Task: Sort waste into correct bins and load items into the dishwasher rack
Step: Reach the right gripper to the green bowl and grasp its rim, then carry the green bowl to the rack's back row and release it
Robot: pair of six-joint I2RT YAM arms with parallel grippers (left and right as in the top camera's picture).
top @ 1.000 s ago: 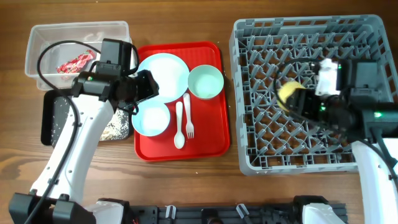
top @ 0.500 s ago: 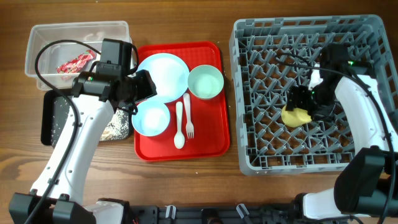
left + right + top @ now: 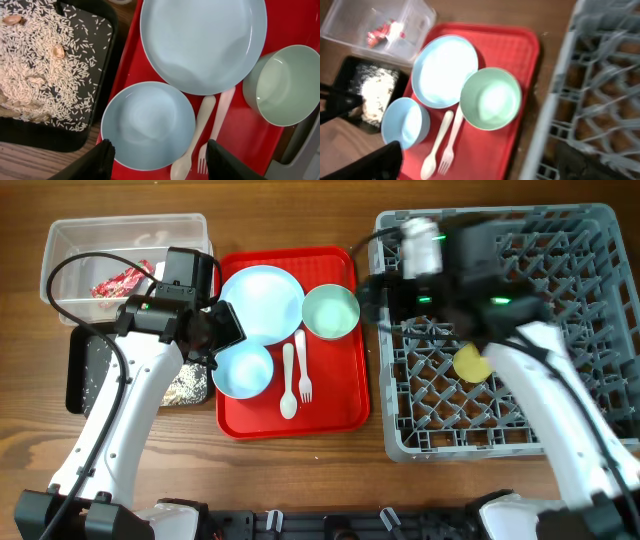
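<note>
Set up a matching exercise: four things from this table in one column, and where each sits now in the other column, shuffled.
Things
1. cup
2. wrapper
3. rice
4. green bowl

Places
A. in the clear tub
B. on the red tray
C. in the rack
D. in the black tray

Pairs: 1-C, 2-A, 3-D, 4-B
</note>
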